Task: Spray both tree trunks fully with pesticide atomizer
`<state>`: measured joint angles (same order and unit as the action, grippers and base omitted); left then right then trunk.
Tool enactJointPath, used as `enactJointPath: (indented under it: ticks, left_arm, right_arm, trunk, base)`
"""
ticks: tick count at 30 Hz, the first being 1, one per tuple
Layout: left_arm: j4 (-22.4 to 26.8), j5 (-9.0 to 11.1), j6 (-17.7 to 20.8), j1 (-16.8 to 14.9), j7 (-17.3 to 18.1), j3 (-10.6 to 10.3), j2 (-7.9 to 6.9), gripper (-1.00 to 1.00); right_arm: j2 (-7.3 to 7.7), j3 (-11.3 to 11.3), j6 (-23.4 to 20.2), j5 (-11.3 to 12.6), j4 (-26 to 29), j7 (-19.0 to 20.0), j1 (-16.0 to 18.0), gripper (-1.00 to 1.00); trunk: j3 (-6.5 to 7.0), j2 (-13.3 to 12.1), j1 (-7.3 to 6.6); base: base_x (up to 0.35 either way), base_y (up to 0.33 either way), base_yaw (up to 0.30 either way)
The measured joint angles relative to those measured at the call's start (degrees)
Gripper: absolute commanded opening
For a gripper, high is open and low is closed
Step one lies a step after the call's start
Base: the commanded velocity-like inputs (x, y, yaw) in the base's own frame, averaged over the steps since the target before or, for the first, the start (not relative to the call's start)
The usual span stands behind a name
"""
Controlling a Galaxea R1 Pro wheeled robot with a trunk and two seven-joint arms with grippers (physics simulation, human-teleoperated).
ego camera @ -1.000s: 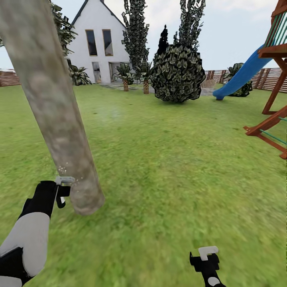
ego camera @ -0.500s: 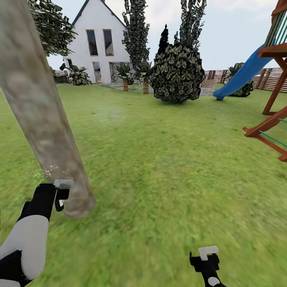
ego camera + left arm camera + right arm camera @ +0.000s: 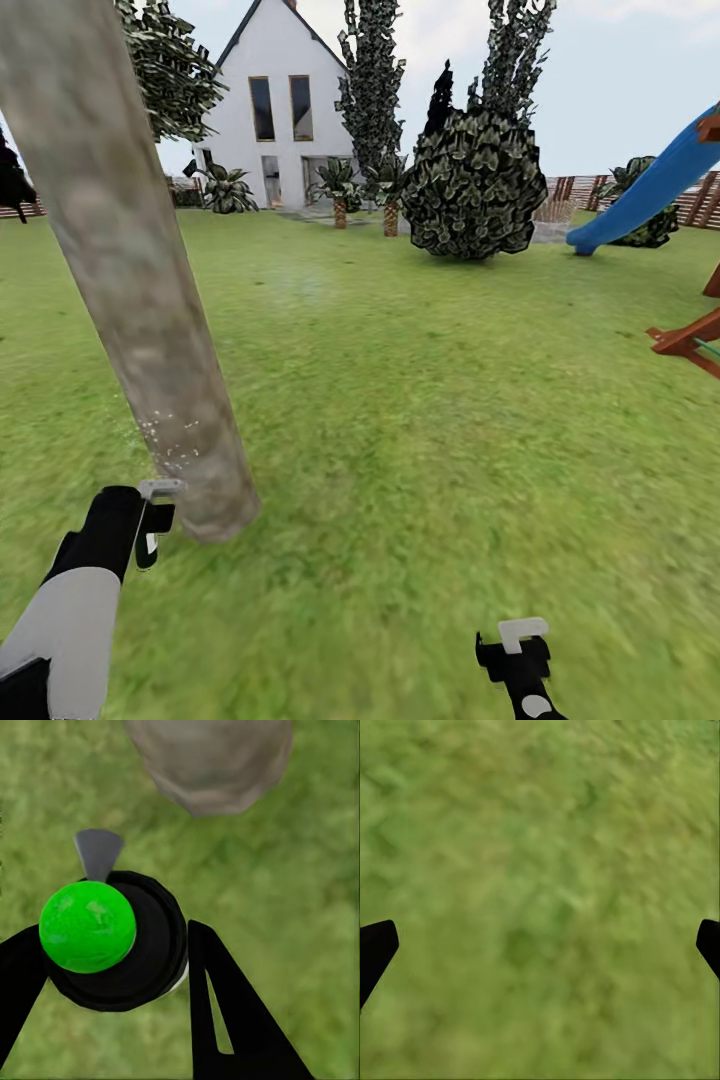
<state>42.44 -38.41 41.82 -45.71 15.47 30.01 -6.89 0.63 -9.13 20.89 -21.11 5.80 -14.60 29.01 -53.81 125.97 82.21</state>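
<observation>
Just ahead of the left gripper (image 3: pixel 150 520), the tree trunk (image 3: pixel 140 300) leans close, its base standing clear of the nozzle. That gripper's fingers clamp the atomizer (image 3: pixel 112 937), whose green cap and grey spout point toward the bark. White specks of pesticide (image 3: pixel 165 440) dot only a small patch low on the trunk, so spraying is under way with most bark bare. Next, I judge, the nozzle must sweep higher and around. Over the lawn (image 3: pixel 430 420), the right gripper (image 3: pixel 515 650) hangs spread wide, empty.
</observation>
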Motion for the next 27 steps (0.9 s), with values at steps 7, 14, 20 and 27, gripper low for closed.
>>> enactJointPath:
  ticks: [7, 14, 20, 27]
  left_arm:
    - [0.0, 0.1, -0.1, -0.2, -0.1, 0.1, 0.00, -1.00]
    - [0.0, 0.1, -0.1, -0.2, -0.1, 0.1, 0.01, -1.00]
    - [0.0, 0.0, -0.1, -0.2, -0.2, 0.5, 0.00, -1.00]
    - [-0.6, 0.1, -0.2, 0.1, -0.5, 0.6, -0.14, -1.00]
  right_arm:
    - [0.00, 0.0, 0.0, 0.0, 0.0, 0.0, 0.0, 1.00]
    - [0.00, 0.0, -0.1, 0.0, -0.1, 0.0, 0.0, 1.00]
    - [0.00, 0.0, 0.0, 0.0, 0.0, 0.0, 0.0, 1.00]
    - [-0.01, 0.0, 0.0, 0.0, 0.0, 0.0, 0.0, 1.00]
  trunk:
    - [0.00, 0.0, 0.03]
    - [0.00, 0.0, 0.03]
    - [0.00, 0.0, 0.02]
    - [0.00, 0.0, 0.02]
  base:
    - [0.174, -0.149, 0.000]
    - [0.006, -0.275, 0.000]
    - [0.080, -0.276, 0.019]
    - [0.087, -0.276, 0.254]
